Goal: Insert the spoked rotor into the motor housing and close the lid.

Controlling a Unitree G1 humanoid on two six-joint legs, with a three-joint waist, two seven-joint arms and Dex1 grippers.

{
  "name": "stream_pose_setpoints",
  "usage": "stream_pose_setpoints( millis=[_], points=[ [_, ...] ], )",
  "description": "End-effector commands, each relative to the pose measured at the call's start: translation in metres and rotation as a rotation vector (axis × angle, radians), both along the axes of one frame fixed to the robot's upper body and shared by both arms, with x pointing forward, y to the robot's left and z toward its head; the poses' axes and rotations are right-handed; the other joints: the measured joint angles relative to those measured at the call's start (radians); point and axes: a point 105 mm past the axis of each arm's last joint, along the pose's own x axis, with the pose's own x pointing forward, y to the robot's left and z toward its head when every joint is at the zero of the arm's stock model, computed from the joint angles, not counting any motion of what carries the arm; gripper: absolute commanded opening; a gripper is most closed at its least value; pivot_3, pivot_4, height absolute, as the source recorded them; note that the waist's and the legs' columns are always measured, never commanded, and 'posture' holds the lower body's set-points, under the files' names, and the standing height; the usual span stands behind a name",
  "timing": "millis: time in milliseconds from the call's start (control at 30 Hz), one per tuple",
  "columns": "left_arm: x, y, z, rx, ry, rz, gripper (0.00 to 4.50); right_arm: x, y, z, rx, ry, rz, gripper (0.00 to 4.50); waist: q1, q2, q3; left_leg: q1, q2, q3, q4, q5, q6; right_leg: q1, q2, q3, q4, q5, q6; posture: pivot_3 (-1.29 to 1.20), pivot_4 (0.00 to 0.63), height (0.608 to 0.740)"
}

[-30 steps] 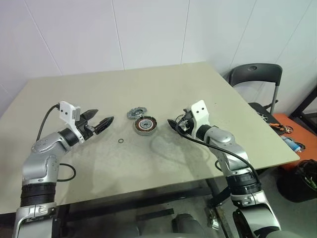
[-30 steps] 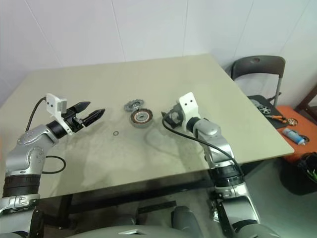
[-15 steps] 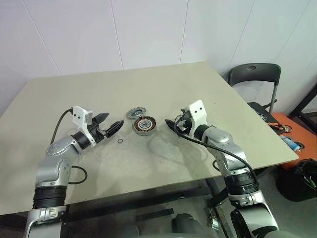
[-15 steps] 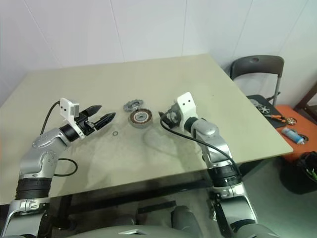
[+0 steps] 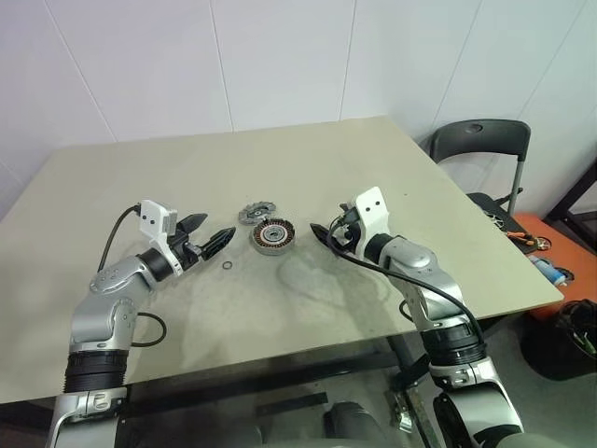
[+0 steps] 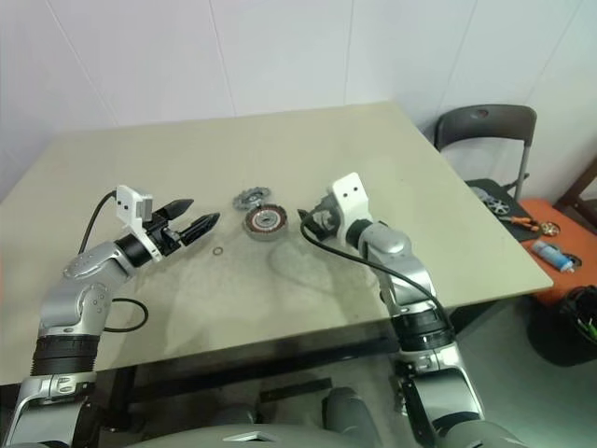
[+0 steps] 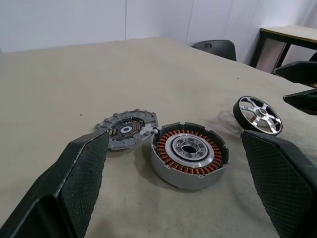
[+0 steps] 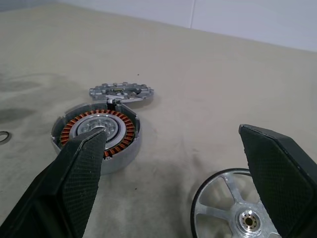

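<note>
The motor housing (image 7: 188,154) sits mid-table, its lid (image 7: 127,135) touching on the far side and the spoked rotor (image 8: 237,211) lying tilted beside it, under the wide-open right gripper (image 8: 173,168). The left gripper (image 5: 214,237), also wide, waits near. Best grip the rotor's rim squarely.

The motor housing (image 5: 273,236) is sitting on the table (image 5: 280,168), near its middle. The lid (image 5: 257,214) is lying just behind it and slightly to the left, touching its wall. A small ring (image 5: 228,267) is lying in front of the housing and to its left, apart from it. The spoked rotor (image 7: 257,115) is lying to the right of the housing, near it but not touching. A chair (image 5: 480,149) is standing beyond the table's right edge.
</note>
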Motion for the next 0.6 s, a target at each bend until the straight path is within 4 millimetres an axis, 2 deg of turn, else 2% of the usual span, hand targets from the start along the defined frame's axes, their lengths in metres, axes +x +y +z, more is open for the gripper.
stream_pose_setpoints(
  millis=[33, 167, 267, 367, 467, 600],
  points=[
    [0.003, -0.004, 0.020, 0.017, -0.075, -0.013, 4.50, -0.002, 0.027, 0.032, -0.004, -0.097, 0.143, 4.47, -0.001, 0.000, 0.000, 0.000, 0.000, 0.000, 0.000, 0.000, 0.000, 0.000, 0.000, 0.000, 0.000, 0.000, 0.000, 0.00, 0.000, 0.740],
    [0.006, -0.005, 0.021, 0.016, -0.077, -0.015, 4.50, 0.003, 0.053, 0.040, -0.104, -0.134, 0.327, 4.47, -0.001, 0.000, 0.000, 0.001, 0.000, 0.000, 0.000, 0.000, 0.000, 0.000, 0.000, 0.000, 0.001, 0.000, 0.000, 0.00, 0.000, 0.740],
    [0.009, -0.007, 0.021, 0.017, -0.078, -0.016, 4.50, 0.014, 0.069, 0.037, -0.241, -0.157, 0.432, 4.47, -0.002, 0.000, 0.000, 0.001, 0.000, 0.000, 0.001, 0.000, 0.000, 0.001, 0.000, 0.000, 0.000, 0.000, 0.000, 0.00, 0.000, 0.740],
    [0.009, -0.009, 0.021, 0.016, -0.082, -0.017, 4.50, 0.025, 0.082, 0.033, -0.282, -0.137, 0.499, 4.47, -0.002, 0.000, 0.000, 0.001, 0.000, 0.000, 0.000, 0.000, 0.000, 0.001, 0.000, 0.000, 0.000, 0.002, -0.003, 0.00, 0.000, 0.740],
    [0.004, -0.012, 0.020, 0.004, -0.088, -0.004, 4.50, 0.033, 0.094, 0.015, -0.402, -0.120, 0.549, 4.47, -0.007, 0.000, 0.000, 0.000, 0.000, 0.000, 0.000, 0.000, 0.000, 0.000, 0.000, 0.000, 0.000, 0.002, -0.003, 0.00, 0.000, 0.740],
    [-0.006, -0.009, 0.016, -0.001, -0.083, 0.023, 4.50, 0.026, 0.111, 0.003, -0.472, -0.112, 0.666, 4.47, -0.014, 0.000, 0.000, 0.000, 0.000, 0.000, -0.002, 0.000, 0.000, -0.001, 0.000, 0.000, 0.000, 0.003, -0.004, 0.00, 0.000, 0.740]
  ],
)
